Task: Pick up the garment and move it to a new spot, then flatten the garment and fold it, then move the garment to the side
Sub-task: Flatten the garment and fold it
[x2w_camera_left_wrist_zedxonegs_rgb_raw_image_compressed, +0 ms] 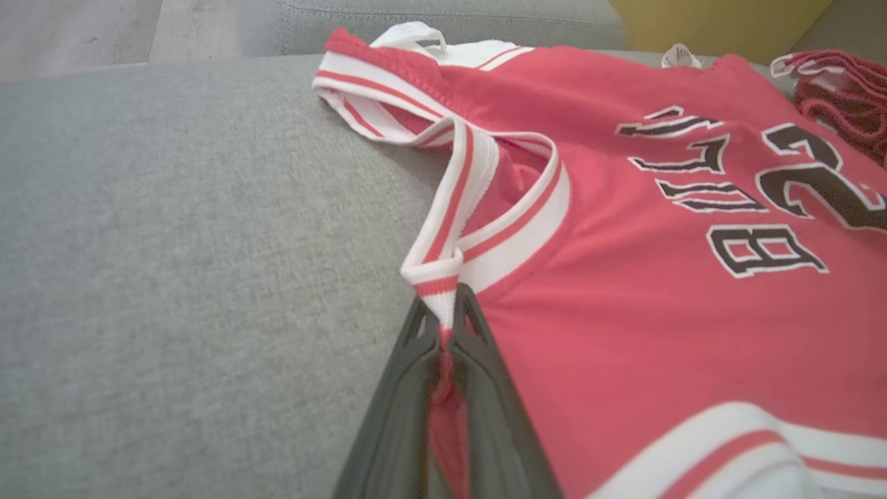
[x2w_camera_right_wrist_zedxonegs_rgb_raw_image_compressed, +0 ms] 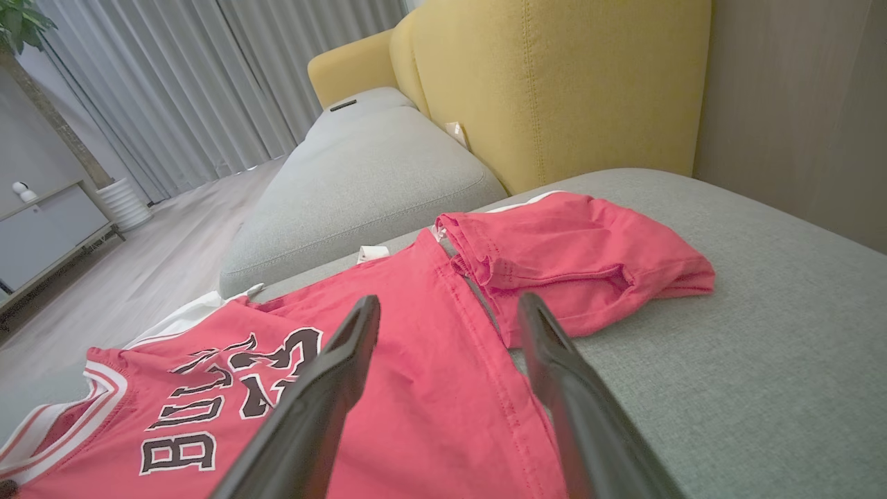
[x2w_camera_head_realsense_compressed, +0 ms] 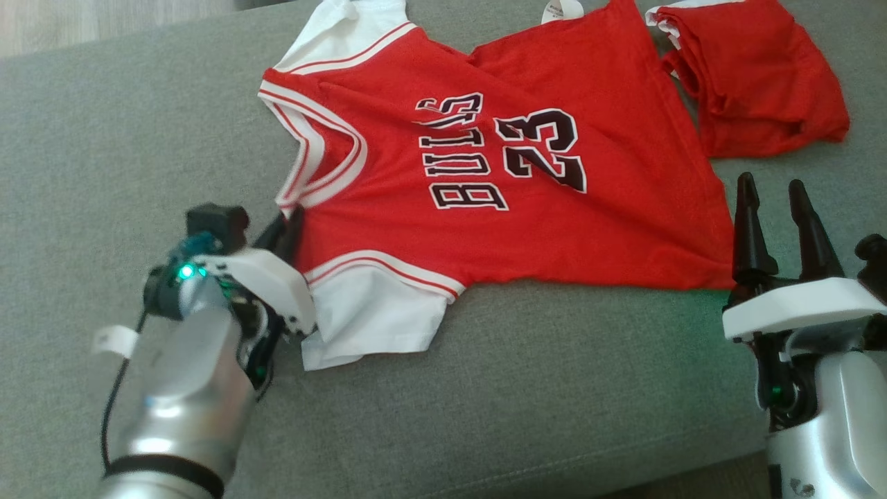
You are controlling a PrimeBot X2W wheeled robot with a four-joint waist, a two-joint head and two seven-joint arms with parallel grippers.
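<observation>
"While the left gripper (x2w_camera_head_realsense_compressed: 291, 222) was clamped on the point of the collar (x2w_camera_left_wrist_zedxonegs_rgb_raw_image_compressed: 450, 270), how did the other jaws stand?"

"The right gripper (x2w_camera_head_realsense_compressed: 769, 184) was spread wide with nothing between its fingers, poised near the hem corner of the jersey (x2w_camera_head_realsense_compressed: 485, 208). The jersey lay face up across the grey sofa cushion (x2w_camera_head_realsense_compressed: 104, 138). It was mostly flat, with a crease near its far edge and the near white sleeve (x2w_camera_head_realsense_compressed: 367, 312) rumpled."

"What could have gone wrong from there?"

"The pinch took in only the striped neck trim. A hard pull would likely have stretched the neckline or slipped off it instead of smoothing the body. With the hem end unheld, the cloth could also have slid and bunched on the cushion. The red shorts (x2w_camera_head_realsense_compressed: 755, 76) lay touching the jersey's far corner or just beside it; which one was hard to tell. A drag that way might have caught them."

"And what held what?"

"The cushion was the one bearer, carrying the jersey and the shorts, with a yellow backrest (x2w_camera_right_wrist_zedxonegs_rgb_raw_image_compressed: 554, 83) behind."
</observation>
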